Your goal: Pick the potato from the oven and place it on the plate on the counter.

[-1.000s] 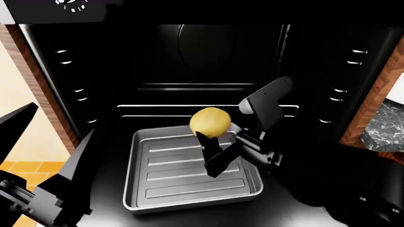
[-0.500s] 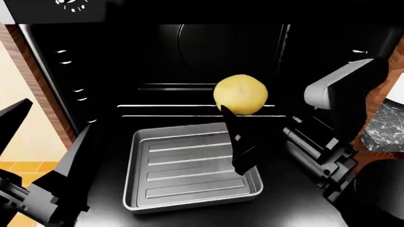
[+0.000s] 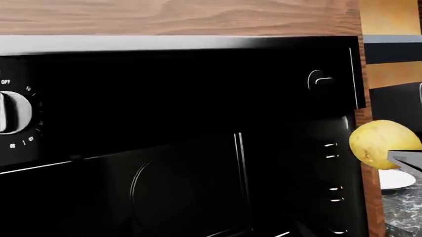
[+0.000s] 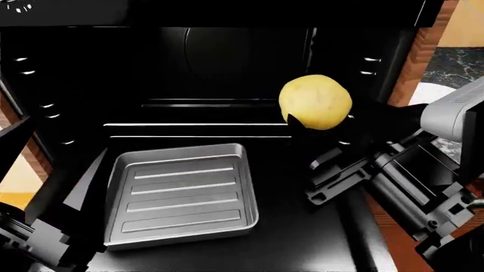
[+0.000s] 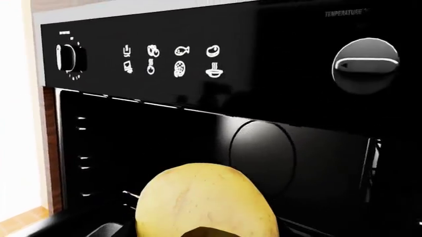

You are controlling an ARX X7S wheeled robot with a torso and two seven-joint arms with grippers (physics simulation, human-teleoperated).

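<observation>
Potato held in the air in front of the oven

Head view: the right gripper (image 4: 321,127) pinches the potato (image 4: 315,102), at 2 o'clock from the tray (image 4: 181,195); the left gripper (image 4: 45,192) is spread. Left wrist view: potato at 3 o'clock, plate (image 3: 396,178) under it. Right wrist view: potato below the oven (image 5: 264,98) knobs.

Kitchen: built-in oven (image 4: 226,73), marble counter (image 4: 454,62)

wood cabinet panel (image 3: 178,15), orange wall (image 3: 390,15)
</observation>
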